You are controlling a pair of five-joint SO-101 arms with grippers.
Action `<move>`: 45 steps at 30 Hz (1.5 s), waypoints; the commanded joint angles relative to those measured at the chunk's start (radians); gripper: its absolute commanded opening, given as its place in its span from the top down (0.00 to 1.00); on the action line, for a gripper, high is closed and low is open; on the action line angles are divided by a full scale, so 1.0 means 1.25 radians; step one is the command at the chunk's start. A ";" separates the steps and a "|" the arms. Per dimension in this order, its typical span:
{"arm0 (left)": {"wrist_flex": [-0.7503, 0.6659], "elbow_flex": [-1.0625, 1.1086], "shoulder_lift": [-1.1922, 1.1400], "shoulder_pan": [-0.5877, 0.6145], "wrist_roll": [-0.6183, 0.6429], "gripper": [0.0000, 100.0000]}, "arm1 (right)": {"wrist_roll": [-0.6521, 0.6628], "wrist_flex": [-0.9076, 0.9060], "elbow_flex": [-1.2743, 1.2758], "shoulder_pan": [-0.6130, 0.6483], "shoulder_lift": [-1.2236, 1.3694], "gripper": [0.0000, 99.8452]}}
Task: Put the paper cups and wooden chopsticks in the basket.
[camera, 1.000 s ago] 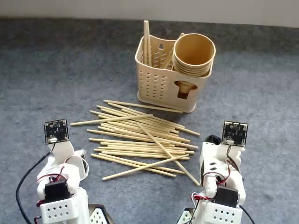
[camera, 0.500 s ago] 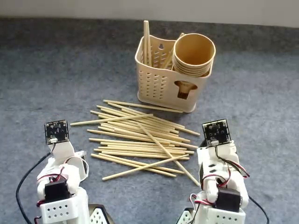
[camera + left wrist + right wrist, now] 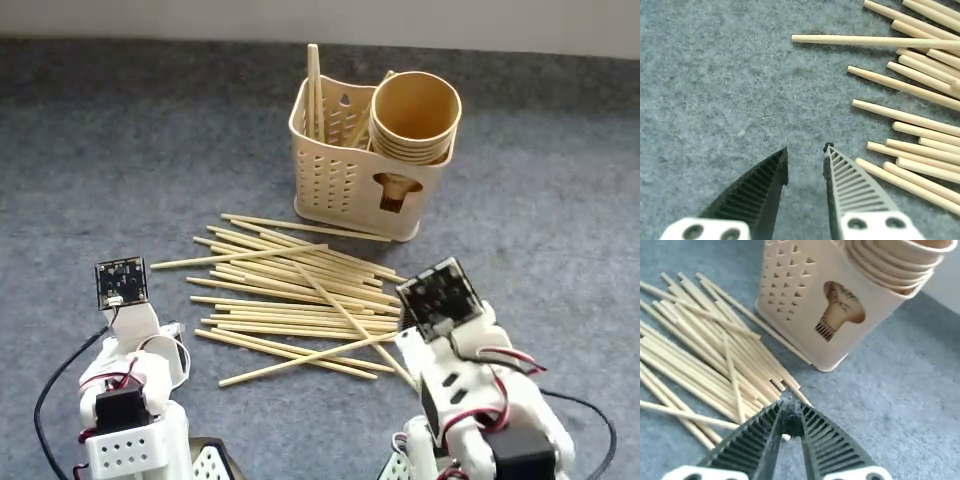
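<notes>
A cream perforated basket (image 3: 340, 170) stands at the back of the table, holding a stack of paper cups (image 3: 415, 115) and a few upright wooden chopsticks (image 3: 313, 88). Several loose chopsticks (image 3: 300, 295) lie in a pile on the grey felt in front of it. My left gripper (image 3: 806, 150) is open just above bare felt, beside the pile's chopstick ends (image 3: 900, 120). My right gripper (image 3: 790, 407) is shut with nothing in it, hanging over the pile's edge (image 3: 715, 355) and pointing at the basket (image 3: 800, 300) and cups (image 3: 890, 265).
The left arm (image 3: 130, 350) and right arm (image 3: 470, 390) stand at the front edge, on either side of the pile. Open grey felt stretches to the left and right of the basket. A pale wall edge runs along the back.
The right arm has swung left toward the chopstick pile, and its wrist camera now sits over the pile's right end. The left arm has stayed still.
</notes>
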State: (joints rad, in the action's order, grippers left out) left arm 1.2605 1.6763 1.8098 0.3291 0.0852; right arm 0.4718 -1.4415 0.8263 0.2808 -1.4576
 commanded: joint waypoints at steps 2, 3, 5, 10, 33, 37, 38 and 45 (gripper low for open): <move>0.002 0.017 -0.002 0.007 -0.002 0.87 | 0.004 -0.050 -0.132 0.117 0.181 0.97; 0.002 0.017 -0.002 0.007 -0.002 0.87 | -0.012 -0.051 -0.139 0.138 0.208 0.97; 0.002 0.017 -0.002 0.007 -0.002 0.87 | -0.041 -0.046 -0.144 0.181 0.261 0.92; 0.002 0.017 -0.002 0.007 -0.002 0.87 | -0.052 -0.002 -0.142 0.304 0.381 0.82; 0.002 0.017 -0.002 0.007 -0.002 0.87 | -0.052 0.440 0.149 0.554 0.661 0.83; 0.002 0.017 -0.002 0.007 -0.002 0.87 | -0.052 0.501 0.164 0.525 0.748 0.83; 0.002 0.017 -0.002 0.007 -0.002 0.87 | -0.050 0.509 0.159 0.511 0.776 0.83; 0.002 0.017 -0.002 0.007 -0.002 0.87 | -0.027 0.508 0.155 0.456 0.875 0.84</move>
State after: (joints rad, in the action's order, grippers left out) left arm 1.2605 1.6763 1.8098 0.3291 0.0852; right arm 0.4166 -0.8247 1.0365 0.8746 -0.3667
